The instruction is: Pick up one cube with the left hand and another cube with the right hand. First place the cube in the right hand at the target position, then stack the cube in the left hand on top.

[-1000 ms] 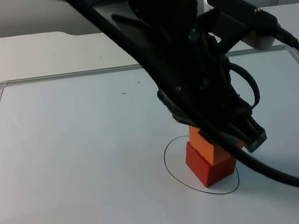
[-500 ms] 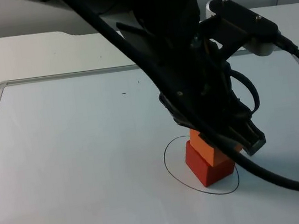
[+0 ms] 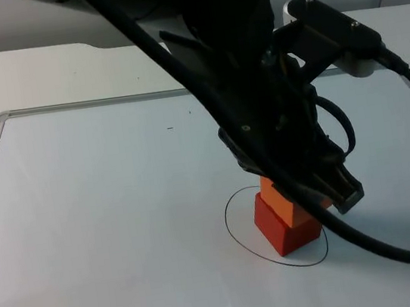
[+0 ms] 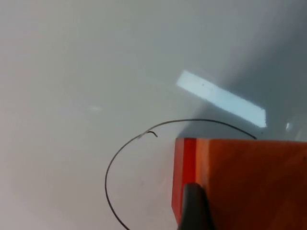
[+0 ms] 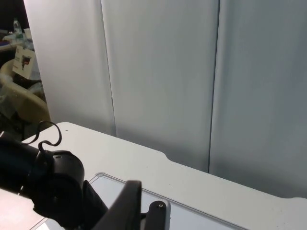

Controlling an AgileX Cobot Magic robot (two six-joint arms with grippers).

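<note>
An orange cube (image 3: 285,203) sits on top of a red cube (image 3: 281,234), both inside a thin black circle (image 3: 230,222) drawn on the white table. My left gripper (image 3: 305,189) reaches down over the stack, shut on the orange cube, and its arm hides the cube's far part. In the left wrist view the orange cube (image 4: 249,182) is very close, with a strip of the red cube (image 4: 181,177) beside it, one black fingertip (image 4: 194,208) at the cube's edge and the circle line (image 4: 108,177). My right gripper (image 5: 132,206) is raised away from the table, facing the grey partition wall.
The white board's raised rim (image 3: 1,117) runs along the back and left of the table. The left arm (image 3: 199,55) crosses the middle of the top view from the upper left. The grey partition wall (image 5: 158,72) stands behind the table.
The left gripper sank slightly with the orange cube onto the red cube one second ago, then stayed still over the last half second.
</note>
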